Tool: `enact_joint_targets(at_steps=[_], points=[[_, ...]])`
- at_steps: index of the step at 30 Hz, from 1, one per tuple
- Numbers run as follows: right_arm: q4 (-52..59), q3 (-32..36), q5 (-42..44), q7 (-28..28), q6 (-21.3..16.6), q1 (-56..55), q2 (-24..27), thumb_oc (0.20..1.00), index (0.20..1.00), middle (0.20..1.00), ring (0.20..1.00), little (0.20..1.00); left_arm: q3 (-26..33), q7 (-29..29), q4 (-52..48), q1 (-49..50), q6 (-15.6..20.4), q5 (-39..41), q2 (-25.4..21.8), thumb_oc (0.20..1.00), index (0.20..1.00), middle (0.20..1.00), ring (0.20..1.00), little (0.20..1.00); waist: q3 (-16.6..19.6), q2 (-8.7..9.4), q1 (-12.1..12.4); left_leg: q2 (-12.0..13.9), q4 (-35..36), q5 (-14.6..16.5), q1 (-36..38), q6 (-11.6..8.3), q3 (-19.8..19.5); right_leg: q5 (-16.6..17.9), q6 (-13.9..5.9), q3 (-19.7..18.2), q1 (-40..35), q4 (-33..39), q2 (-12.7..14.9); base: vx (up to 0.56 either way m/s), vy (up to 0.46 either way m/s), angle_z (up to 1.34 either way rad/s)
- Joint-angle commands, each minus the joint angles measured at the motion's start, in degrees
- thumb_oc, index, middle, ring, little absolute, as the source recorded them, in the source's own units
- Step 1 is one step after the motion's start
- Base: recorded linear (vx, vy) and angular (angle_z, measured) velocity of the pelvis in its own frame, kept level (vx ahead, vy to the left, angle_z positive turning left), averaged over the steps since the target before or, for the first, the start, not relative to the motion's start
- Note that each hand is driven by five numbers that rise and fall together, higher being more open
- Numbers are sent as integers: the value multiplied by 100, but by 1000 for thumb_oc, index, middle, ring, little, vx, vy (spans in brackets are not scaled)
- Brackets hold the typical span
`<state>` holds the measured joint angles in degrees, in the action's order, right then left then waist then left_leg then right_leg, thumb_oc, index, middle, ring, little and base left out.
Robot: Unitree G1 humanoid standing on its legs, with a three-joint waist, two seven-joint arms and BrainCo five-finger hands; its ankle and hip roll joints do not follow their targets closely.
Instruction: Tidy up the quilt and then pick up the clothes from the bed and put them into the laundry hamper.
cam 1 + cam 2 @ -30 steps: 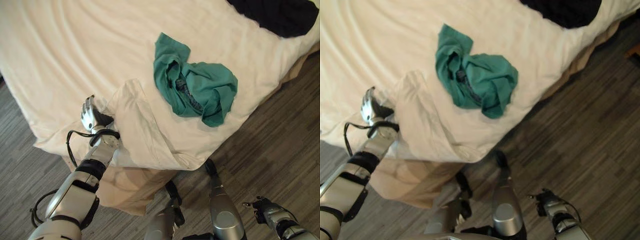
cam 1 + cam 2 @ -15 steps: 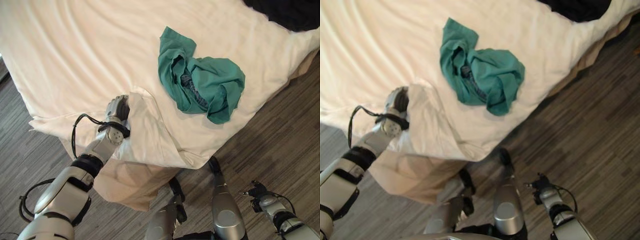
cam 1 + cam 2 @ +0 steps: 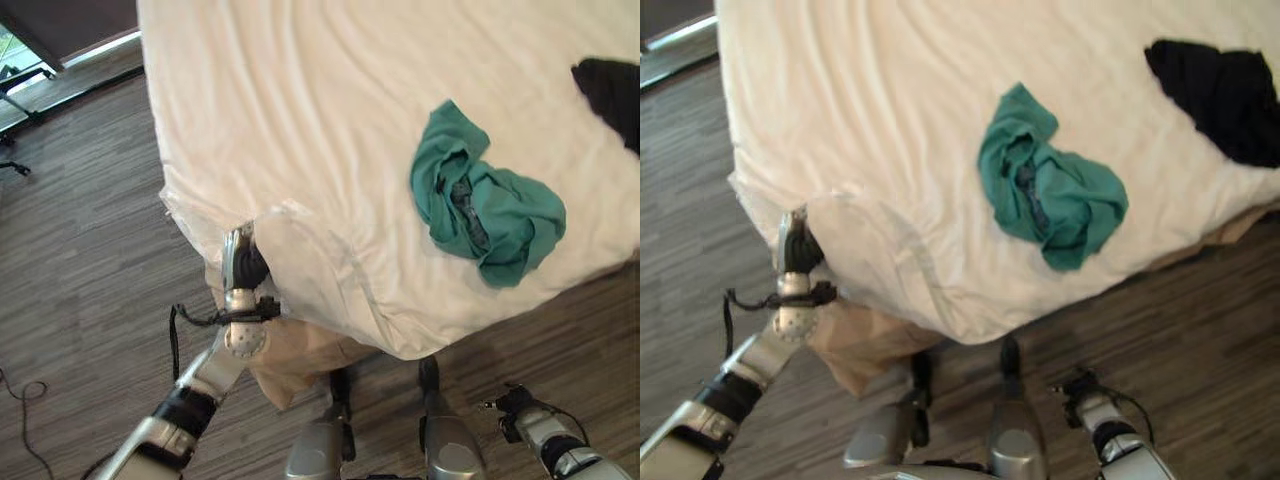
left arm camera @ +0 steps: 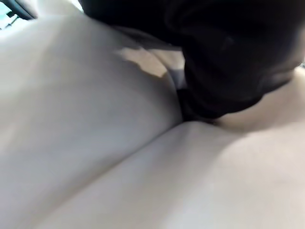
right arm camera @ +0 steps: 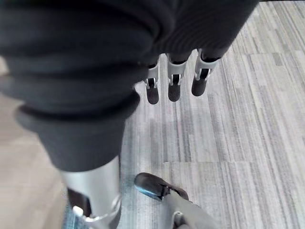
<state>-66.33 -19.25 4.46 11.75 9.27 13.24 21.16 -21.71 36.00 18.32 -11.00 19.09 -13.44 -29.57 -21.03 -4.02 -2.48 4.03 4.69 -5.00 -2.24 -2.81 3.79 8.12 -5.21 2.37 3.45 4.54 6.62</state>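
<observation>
Quilt (image 3: 330, 130) covers bed above grey wood-plank floor (image 3: 80, 260).

Soft matt cloth over wood-grain flooring

Cream quilt (image 3: 330, 120): matt cloth, softly creased. Teal garment (image 3: 483, 210): crumpled matt fabric. Black garment (image 3: 1223, 92): dull dark cloth. Floor (image 3: 80, 250): streaked grey-brown wood-look planks, low sheen. Left hand (image 3: 240, 270): shiny silver metal; right hand (image 5: 174, 86): ribbed matt black cover.

We see white quilt (image 3: 330, 120) spread, near corner folded back; crumpled green garment (image 3: 485, 210) on it; black garment (image 3: 1220, 95) beyond.
</observation>
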Motion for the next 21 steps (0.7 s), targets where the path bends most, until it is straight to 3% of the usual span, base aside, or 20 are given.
enact_joint_targets(at_steps=[1,6,7,8,9,10,11,12,13,14,15,16,18,21], points=[[-266,-34,-19,101,164,-132,-30,1000,1000,1000,1000,1000,-20,246,219,-82,336,-731,0,1000,1000,1000,1000,1000,3,220,220,-6,-575,663,-277,34,-237,-550,-337,83,-84,-249,380,-19,54,12],[-361,-5,186,149,202,-83,-79,1000,1000,1000,1000,1000,-364,468,718,249,316,-869,134,1000,1000,1000,1000,1000,-10,265,335,-43,-507,672,-212,58,-205,-503,-384,194,-150,-205,425,-31,49,16],[-403,13,299,181,175,-79,-101,1000,1000,1000,1000,1000,-432,1090,1134,392,108,-615,319,1000,1000,1000,1000,1000,-23,294,380,-72,-482,687,-179,70,-192,-488,-409,248,-183,-188,451,-45,43,9],[-415,14,372,198,175,-76,-119,1000,1000,1000,1000,1000,-383,1288,1337,443,-108,-244,424,1000,1000,1000,1000,1000,-25,315,403,-89,-481,693,-167,76,-194,-477,-418,265,-196,-181,457,-40,13,4],[-436,16,505,217,178,-88,-161,1000,1000,1000,1000,1000,-194,1481,1789,544,-207,464,675,1000,1000,1000,1000,1000,-29,355,441,-115,-486,695,-153,83,-207,-453,-431,298,-219,-168,465,-32,-131,3],[-443,35,1056,334,318,-126,-321,1000,1000,1000,1000,1000,785,1498,3198,814,-565,2334,1379,1000,1000,1000,1000,1000,-26,491,566,-158,-545,708,-136,99,-264,-384,-478,410,-302,-122,480,-21,-167,4],[-450,58,1149,356,353,-138,-365,1000,1000,1000,1000,1000,1058,1377,3607,865,-581,2618,1506,1000,1000,1000,1000,1000,-10,523,598,-158,-565,707,-146,98,-271,-371,-489,428,-306,-118,482,-3,-219,11],[-493,118,1394,422,400,-152,-440,1000,1000,1000,1000,1000,1442,1350,4168,936,-1140,3827,1721,1000,1000,1000,1000,1000,0,584,642,-154,-601,708,-147,99,-298,-343,-506,463,-339,-103,478,21,-120,19],[-512,155,1469,453,402,-170,-470,1000,1000,1000,1000,1000,1592,1403,4447,980,-1254,4315,1805,1000,1000,1000,1000,1000,13,608,652,-152,-608,712,-143,100,-298,-329,-513,463,-348,-89,477,40,-115,27],[-547,236,1547,485,434,-198,-519,1000,1000,1000,1000,1000,1892,1619,4950,1072,-1581,5758,1922,1000,1000,1000,1000,1000,29,649,651,-137,-618,719,-107,97,-297,-310,-529,449,-384,-70,469,48,-52,18],[-570,287,1548,494,461,-207,-544,1000,1000,1000,1000,1000,2064,1602,5325,1151,-1687,6565,1953,1000,1000,1000,1000,1000,32,665,643,-119,-645,736,-74,92,-288,-317,-542,415,-417,-76,463,71,-30,-1],[-588,385,1520,507,516,-218,-572,1000,1000,1000,1000,1000,2316,1552,5618,1242,-2038,7160,2032,1000,1000,1000,1000,1000,83,694,616,-97,-657,732,-65,92,-265,-308,-557,355,-405,-89,459,72,0,-16],[-560,549,1415,525,591,-327,-617,1000,1000,1000,1000,1000,2607,1332,5762,1366,-2274,6885,2185,1000,1000,1000,1000,1000,140,724,588,-74,-627,765,46,116,-199,-266,-578,301,-451,-41,472,89,11,-17],[-536,715,2217,908,496,-494,-721,1000,1000,1000,1000,1000,2745,980,5729,1433,-2560,6131,2162,1000,1000,1000,1000,1000,206,772,542,-60,-628,814,149,135,-162,-238,-609,191,-482,-29,490,74,10,-11]])
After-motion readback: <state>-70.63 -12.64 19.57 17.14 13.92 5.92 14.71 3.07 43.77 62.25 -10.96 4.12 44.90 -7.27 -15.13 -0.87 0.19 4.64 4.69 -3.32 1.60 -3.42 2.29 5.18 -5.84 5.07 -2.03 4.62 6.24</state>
